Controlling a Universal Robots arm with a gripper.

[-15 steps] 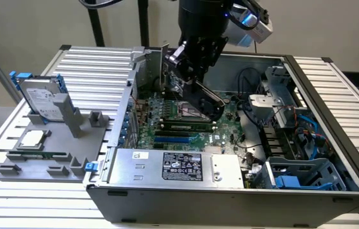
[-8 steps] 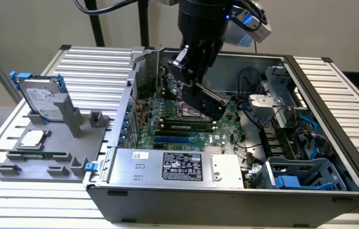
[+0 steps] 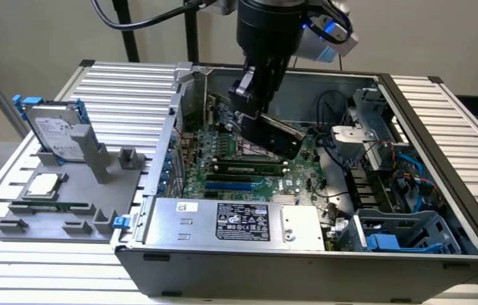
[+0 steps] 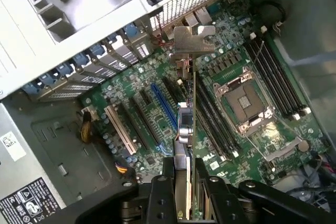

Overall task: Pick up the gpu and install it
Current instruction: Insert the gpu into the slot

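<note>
The gpu [image 3: 276, 136] hangs tilted above the motherboard [image 3: 237, 166] inside the open computer case [image 3: 307, 264], with my gripper [image 3: 248, 101] shut on its upper end. In the wrist view the gpu [image 4: 187, 124] shows edge-on, a thin card with its silver bracket [image 4: 193, 39] at the far end, towards the case's rear slot covers. My gripper [image 4: 185, 184] clamps it between two black fingers [image 4: 161, 195]. The card floats over the row of expansion slots, close to the blue slot [image 4: 164, 106], and is clear of the board.
On the exterior view's left, a grey fixture [image 3: 61, 219] carries the silver hard drive [image 3: 56, 130] with blue rails, a CPU [image 3: 42, 185] and a memory stick [image 3: 48, 206]. The power supply [image 3: 234, 222], the CPU socket [image 4: 244, 103], cables [image 3: 341, 136] and a drive cage [image 3: 396, 235] crowd the case.
</note>
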